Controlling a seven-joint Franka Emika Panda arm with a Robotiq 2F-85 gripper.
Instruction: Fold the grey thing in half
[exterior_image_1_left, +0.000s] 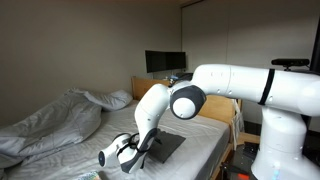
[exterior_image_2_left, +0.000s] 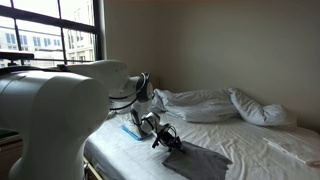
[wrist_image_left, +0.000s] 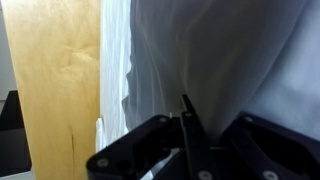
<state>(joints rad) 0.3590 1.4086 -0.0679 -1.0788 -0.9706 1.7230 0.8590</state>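
The grey cloth (exterior_image_1_left: 168, 146) lies on the white bed sheet near the bed's wooden end; it also shows in an exterior view (exterior_image_2_left: 203, 161). My gripper (exterior_image_1_left: 128, 152) is low at the cloth's near corner, also seen in an exterior view (exterior_image_2_left: 166, 139). In the wrist view the grey cloth (wrist_image_left: 230, 50) fills the upper right and narrows down to the fingertips (wrist_image_left: 186, 108). The fingers sit close together, shut on the cloth's corner. The pinch point itself is dark.
A rumpled white duvet (exterior_image_1_left: 55, 120) and pillows (exterior_image_2_left: 215, 103) lie along the wall side of the bed. A wooden bed frame (exterior_image_1_left: 225, 108) and a monitor (exterior_image_1_left: 165, 62) stand behind. A window (exterior_image_2_left: 50, 35) is beside the robot base. Light wood (wrist_image_left: 55, 85) shows beside the mattress.
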